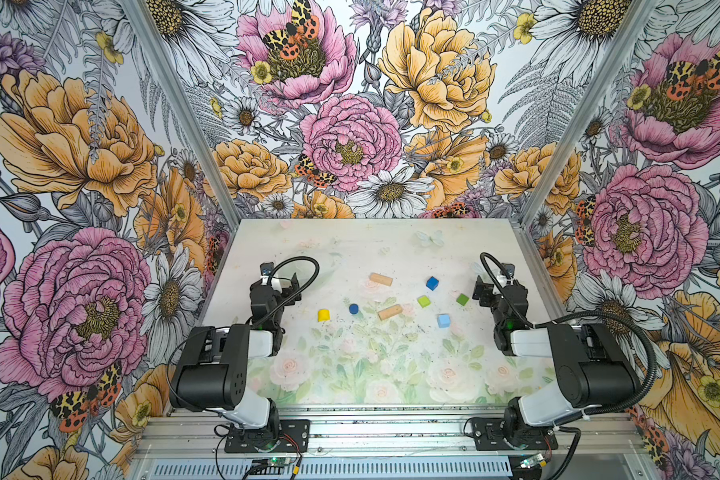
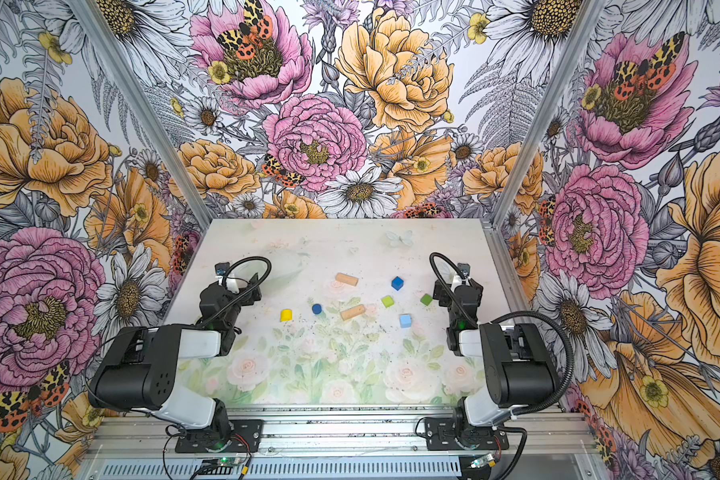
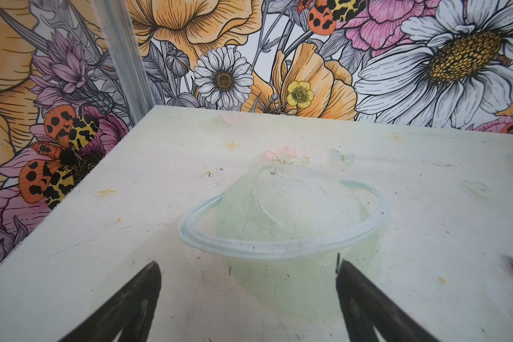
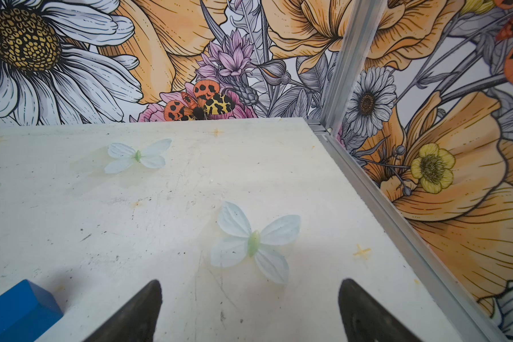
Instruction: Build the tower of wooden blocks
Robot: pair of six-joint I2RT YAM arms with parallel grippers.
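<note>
Left hand [image 3: 248, 266] hangs with its two dark fingers spread wide and nothing between them. In the left wrist view only bare counter [image 3: 131, 207] and a faded print of a ringed globe [image 3: 282, 219] show in the gap. In a top view the left hand [image 1: 283, 286] sits by the counter's left edge, well apart from the blocks [image 2: 352, 312].

The right hand [image 4: 251, 281] is spread wide too and holds nothing. It hovers by the right edge facing a printed butterfly [image 4: 253, 242], with the dark blue cube [image 4: 18, 311] off to one side of its fingers, not touching them.

Eight blocks lie scattered across the middle of the counter, each alone and touching no other — none is stacked.
- The far bar [image 1: 381, 279] lies farthest back, near the centre, with the dark blue cube to its right.
- The near bar [image 1: 390, 312] lies slanted, closer to the arms, between the cylinder [image 1: 353, 308] on its left and the lime cube [image 1: 423, 301] on its right.
- The half-round [image 1: 324, 314] is leftmost, beside the cylinder, and is the block nearest the left hand.
- The green cube [image 1: 462, 299] is the one nearest the right hand, near it but apart.
- The light blue cube [image 1: 443, 320] sits nearest the front, just forward of the two green ones.
</note>
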